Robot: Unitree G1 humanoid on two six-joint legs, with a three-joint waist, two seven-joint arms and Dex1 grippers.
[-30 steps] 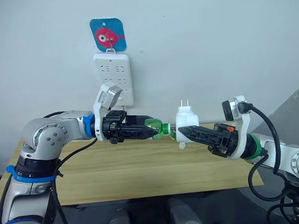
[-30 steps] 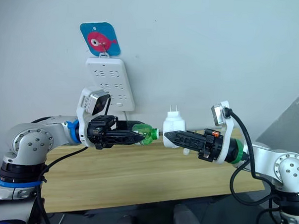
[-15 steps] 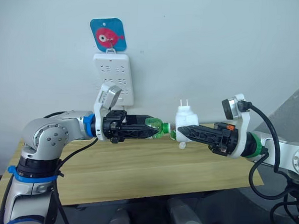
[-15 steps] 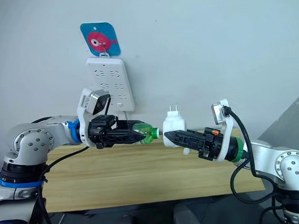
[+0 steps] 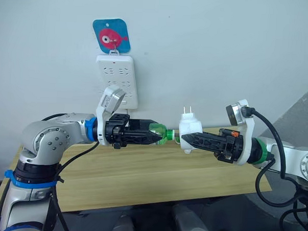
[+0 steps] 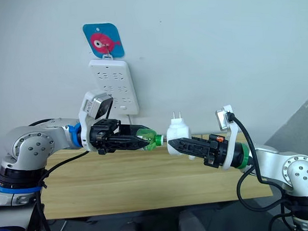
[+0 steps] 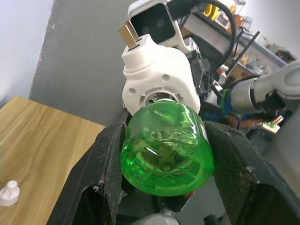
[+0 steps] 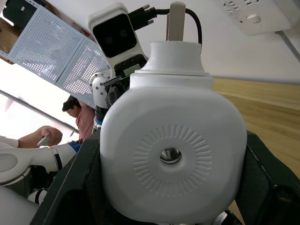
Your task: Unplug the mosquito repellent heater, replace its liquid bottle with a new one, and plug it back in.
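The mosquito repellent heater [image 5: 190, 128] is a small white rounded unit held above the table with its two prongs pointing up. My right gripper [image 5: 187, 139] is shut on its lower body. A green translucent liquid bottle [image 5: 162, 134] lies sideways in my left gripper [image 5: 156, 136], which is shut on it. The bottle's neck is just short of the heater's side, and in the left wrist view the bottle [image 7: 166, 150] sits right at the heater's round opening [image 7: 157, 79]. The right wrist view shows the heater's ribbed back [image 8: 173, 154] between the fingers.
A long white power strip [image 5: 117, 80] hangs on the wall under a blue fish sticker [image 5: 111, 36], behind my left arm. A wooden table [image 5: 141, 181] runs below both arms, with a small white cap [image 7: 9, 193] on it. A person [image 8: 82, 117] sits in the background.
My right gripper has carried the heater slightly left, toward the bottle. The left gripper and bottle have barely moved.
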